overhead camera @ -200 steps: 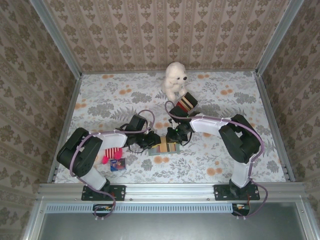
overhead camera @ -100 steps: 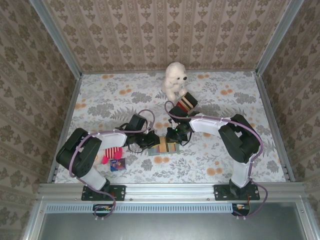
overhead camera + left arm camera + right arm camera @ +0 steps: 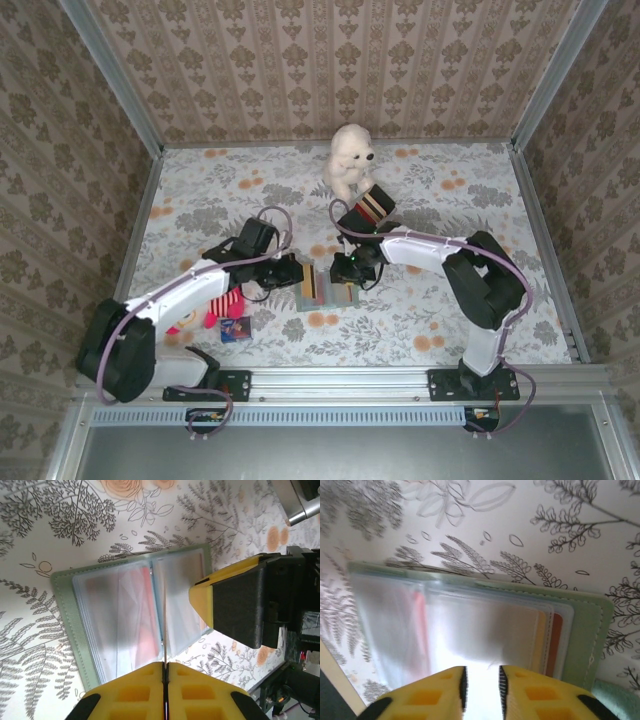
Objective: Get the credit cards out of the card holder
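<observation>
Centrally, toward the near side of the counter (image 3: pixel 200 200): holder (image 3: pixel 325 293), lying open and flat, green cover down, clear sleeves facing up. Flanked by both hands, left hand (image 3: pixel 165 666) at its left side, right hand (image 3: pixel 481 684) at its right.

Left hand: pressed together, pinching a thin sheet (image 3: pixel 164 620) seen edge-on, held up above the holder's left half. Card or clear sleeve, cannot tell.

Right hand: slightly spread, a narrow gap showing between the yellow fingers, held low over the sleeves. Seen from the left wrist as a yellow-and-black block overlapping the holder's edge.

Cards (image 3: pixel 142 592) inside the sleeves: a red one showing through the plastic on one side of the fold, a paler pinkish one on the other. From the right wrist, blurred: a red streak in one half, and yellowish and orange-brown edges stacked at the end by the cover's rounded corners.

Elsewhere: white plush (image 3: pixel 350 160) far centre, with a striped box (image 3: pixel 372 206) just near of it. Small blue packet (image 3: pixel 236 329) near left, close beside the left arm.
</observation>
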